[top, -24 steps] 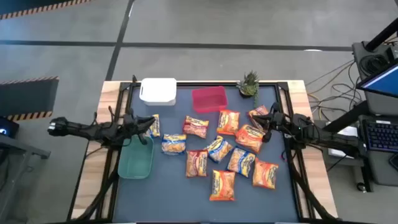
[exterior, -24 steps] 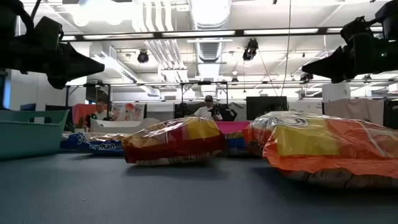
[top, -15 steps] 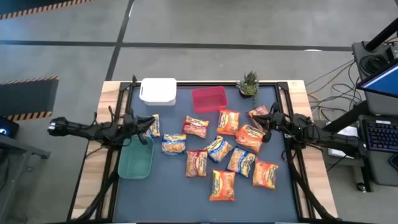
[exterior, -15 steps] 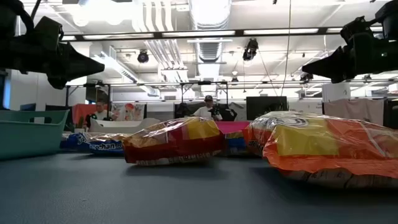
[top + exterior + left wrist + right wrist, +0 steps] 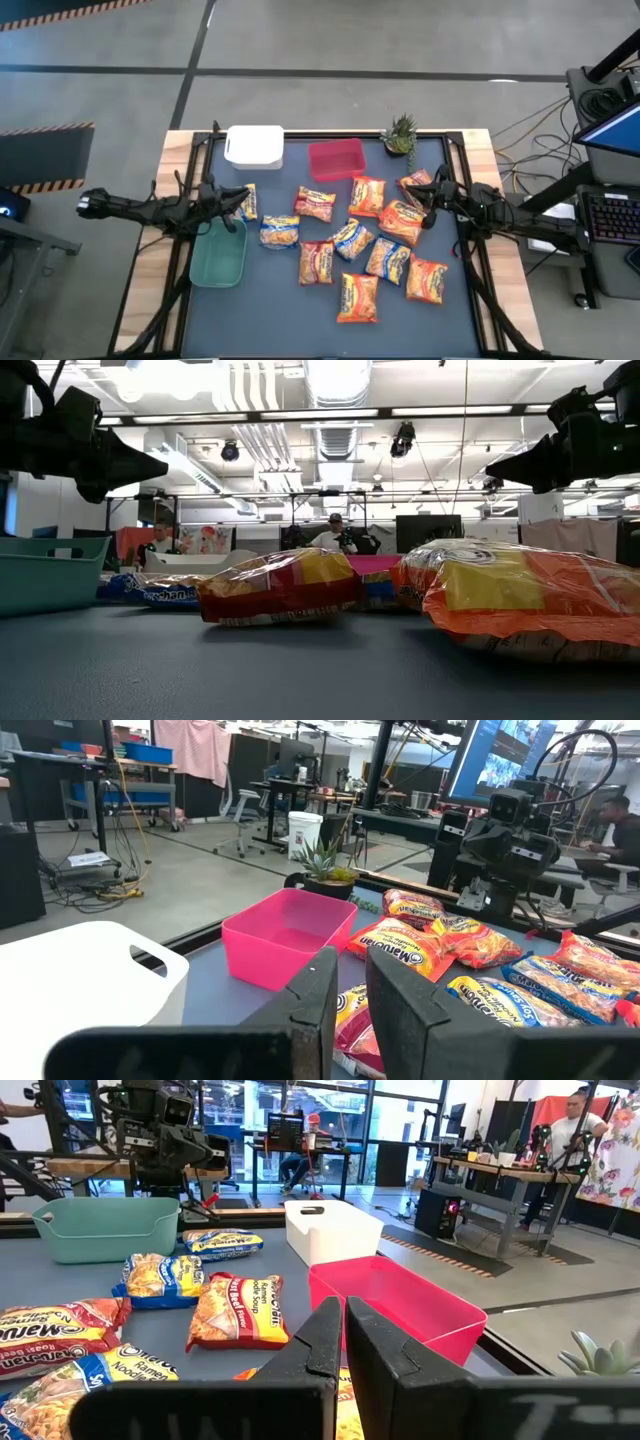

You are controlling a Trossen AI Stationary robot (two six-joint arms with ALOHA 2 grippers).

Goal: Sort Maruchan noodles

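Hovering above the dark table (image 5: 260, 310), the left gripper (image 5: 243, 197) has its fingers nearly together and holds nothing, with the teal plastic bin (image 5: 219, 253) just beneath it and the white plastic bin (image 5: 254, 146) farther back. Across the table, the right gripper (image 5: 424, 204) is closed and empty, near the small potted green plant (image 5: 400, 134) and the pink plastic bin (image 5: 336, 159). Between both grippers the crinkly Maruchan noodle packets (image 5: 348, 240) lie scattered flat: a blue-and-yellow one just beside the left gripper, orange ones under the right.
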